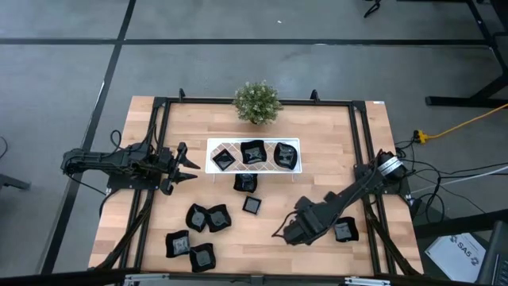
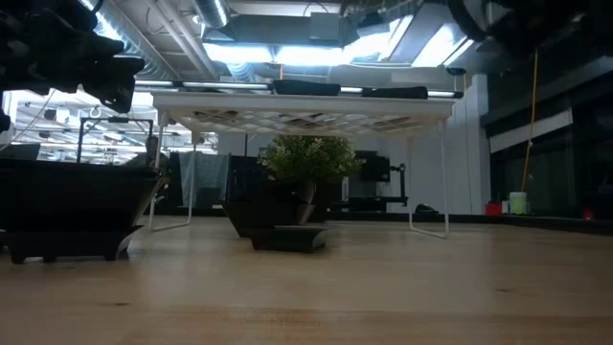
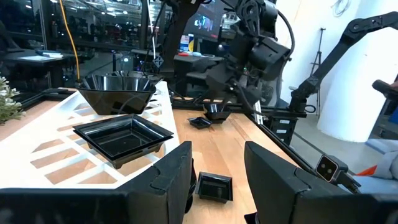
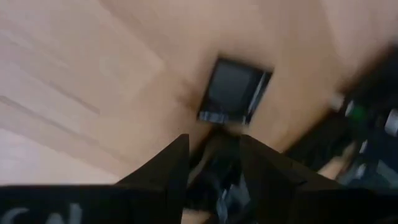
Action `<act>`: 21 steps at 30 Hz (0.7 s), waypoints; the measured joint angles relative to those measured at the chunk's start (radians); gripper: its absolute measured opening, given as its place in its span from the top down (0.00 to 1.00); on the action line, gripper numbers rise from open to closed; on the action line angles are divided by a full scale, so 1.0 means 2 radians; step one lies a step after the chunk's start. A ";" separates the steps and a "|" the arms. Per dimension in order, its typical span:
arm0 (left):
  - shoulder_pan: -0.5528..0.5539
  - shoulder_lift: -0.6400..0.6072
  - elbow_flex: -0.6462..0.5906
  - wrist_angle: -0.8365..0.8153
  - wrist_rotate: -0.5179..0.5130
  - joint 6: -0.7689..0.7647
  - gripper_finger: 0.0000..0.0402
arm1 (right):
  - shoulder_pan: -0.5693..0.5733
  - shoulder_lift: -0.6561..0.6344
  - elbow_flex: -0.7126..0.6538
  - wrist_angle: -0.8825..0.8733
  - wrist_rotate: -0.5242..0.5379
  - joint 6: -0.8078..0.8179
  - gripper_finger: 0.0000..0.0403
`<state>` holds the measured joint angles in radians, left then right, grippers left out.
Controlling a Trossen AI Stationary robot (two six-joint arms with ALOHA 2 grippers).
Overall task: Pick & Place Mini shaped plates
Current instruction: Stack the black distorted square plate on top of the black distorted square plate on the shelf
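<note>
Right tool: low over the near part of the pale wooden counter; its fingers stand apart with nothing between them, and a tiny glossy black square plastic plate lies on the wood just ahead of them.
Loose plates: about eight of the same small black dishes scattered on the counter, one just beside the right tool, a cluster at the near left, two mid-counter.
Handling: probably very light, stiff and slick, so likely to skate or flip if nudged; best taken by pinching one raised rim, one finger inside and one outside.
Look: shiny black, flared walls, flat greyish centres, outlines square or scalloped.
Left tool: held above the counter beside the tray's left end, fingers open and empty.
Long white lattice tray: raised on thin legs, three black plates in it.
Small green potted plant: at the far edge, behind the tray.
</note>
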<state>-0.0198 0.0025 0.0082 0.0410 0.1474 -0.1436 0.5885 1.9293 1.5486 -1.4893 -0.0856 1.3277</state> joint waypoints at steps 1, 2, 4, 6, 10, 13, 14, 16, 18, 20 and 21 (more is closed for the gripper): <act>0.000 0.000 0.000 0.000 0.000 0.000 0.64 | 0.002 0.000 0.000 -0.003 -0.016 0.014 0.65; 0.000 0.000 0.000 0.000 0.000 0.000 0.64 | 0.005 0.000 0.000 -0.006 -0.030 0.027 0.65; 0.000 0.000 0.000 0.000 0.000 0.000 0.64 | 0.012 0.000 0.000 -0.006 -0.046 0.055 0.65; 0.000 0.000 0.000 0.000 0.000 0.000 0.64 | 0.018 0.000 -0.007 -0.003 -0.057 0.084 0.65; 0.000 0.000 0.000 0.000 0.000 0.000 0.64 | 0.030 0.000 -0.032 0.017 -0.090 0.131 0.65; 0.000 0.000 0.000 0.000 0.000 0.000 0.64 | 0.037 0.000 -0.052 0.053 -0.105 0.146 0.65; 0.000 0.000 0.000 0.000 0.000 0.000 0.64 | 0.039 0.000 -0.058 0.064 -0.106 0.151 0.65; 0.000 0.000 0.000 0.000 0.000 0.000 0.64 | 0.043 0.000 -0.066 0.082 -0.107 0.158 0.65; 0.000 0.000 0.000 0.000 0.000 0.000 0.64 | 0.046 0.000 -0.075 0.091 -0.107 0.163 0.65; 0.000 0.000 0.000 0.000 0.000 0.000 0.64 | 0.047 0.000 -0.084 0.092 -0.107 0.172 0.65; 0.000 0.000 0.000 0.000 0.000 0.000 0.64 | 0.047 0.000 -0.088 0.092 -0.107 0.174 0.65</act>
<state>-0.0196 0.0021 0.0082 0.0410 0.1471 -0.1437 0.6819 1.9301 1.3726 -1.3060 -0.2998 1.6748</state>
